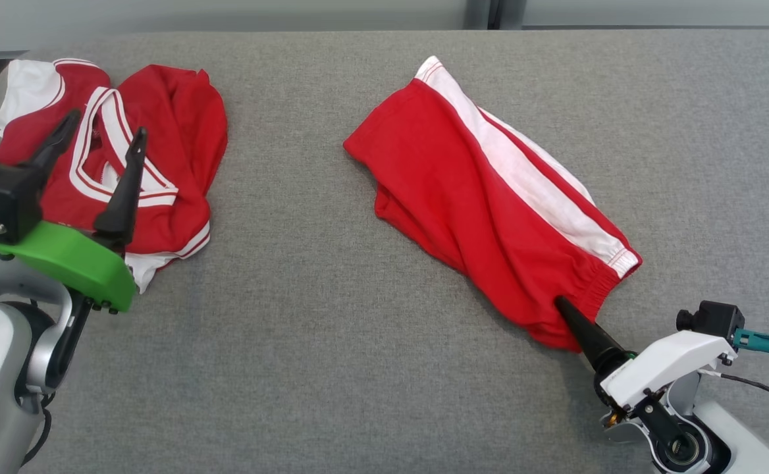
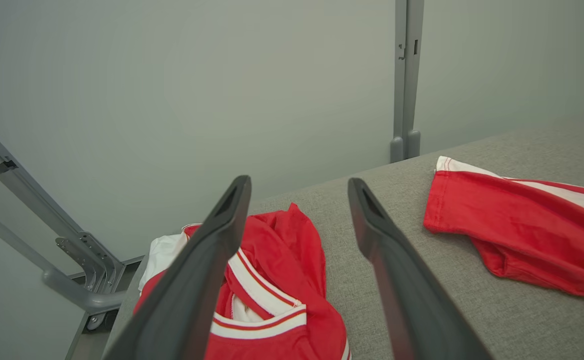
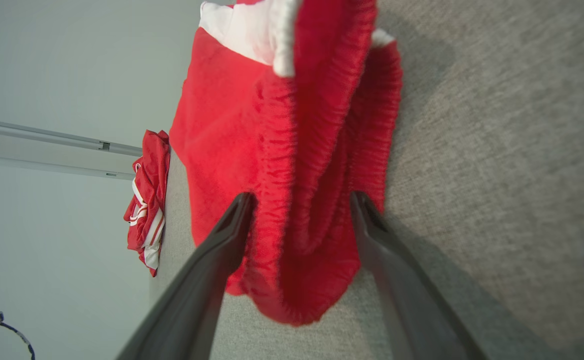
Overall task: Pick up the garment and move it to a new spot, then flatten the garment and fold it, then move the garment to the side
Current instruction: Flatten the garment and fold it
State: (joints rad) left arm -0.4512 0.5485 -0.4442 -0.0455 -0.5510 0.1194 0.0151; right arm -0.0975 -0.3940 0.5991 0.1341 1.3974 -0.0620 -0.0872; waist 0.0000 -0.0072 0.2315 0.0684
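The garment, a pair of red shorts with a white side stripe, lies slantwise on the grey cloth table, right of centre. Its elastic waistband points toward my right arm. My right gripper is at that waistband, and the right wrist view shows its jaws open, one finger on each side of the bunched waistband without pinching it. In the head view one finger is hidden by the cloth. My left gripper hovers open at the far left with nothing between its fingers.
A crumpled red jersey with white trim lies at the table's far left corner, beneath my left gripper. A pale wall and a grey post stand behind the table's far edge.
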